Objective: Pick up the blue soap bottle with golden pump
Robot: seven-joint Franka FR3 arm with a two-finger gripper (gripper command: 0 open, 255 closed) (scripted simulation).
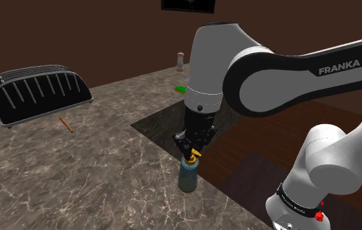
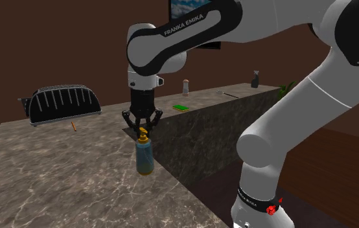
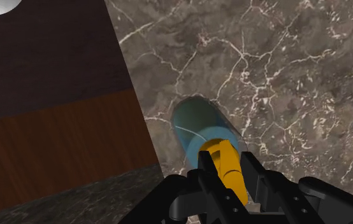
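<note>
In the shoulder view the end effector (image 1: 192, 151) points straight down at the marbled counter (image 1: 75, 176). The blue soap bottle (image 1: 187, 175) stands upright directly beneath it, near the counter's edge. A black ribbed appliance (image 1: 39, 91) sits well apart from the end effector, further along the counter.

In the second exterior view the end effector (image 2: 142, 131) has its fingertips level with the golden pump (image 2: 143, 133). The soap bottle's (image 2: 144, 157) body hangs below them with its base on the counter (image 2: 55, 188).

In the wrist view the two black fingers (image 3: 207, 172) lie against either side of the golden pump (image 3: 223, 159). The end effector (image 3: 227, 167) is clenched on it, and the soap bottle's (image 3: 197, 121) blue body shows beyond the fingertips.
</note>
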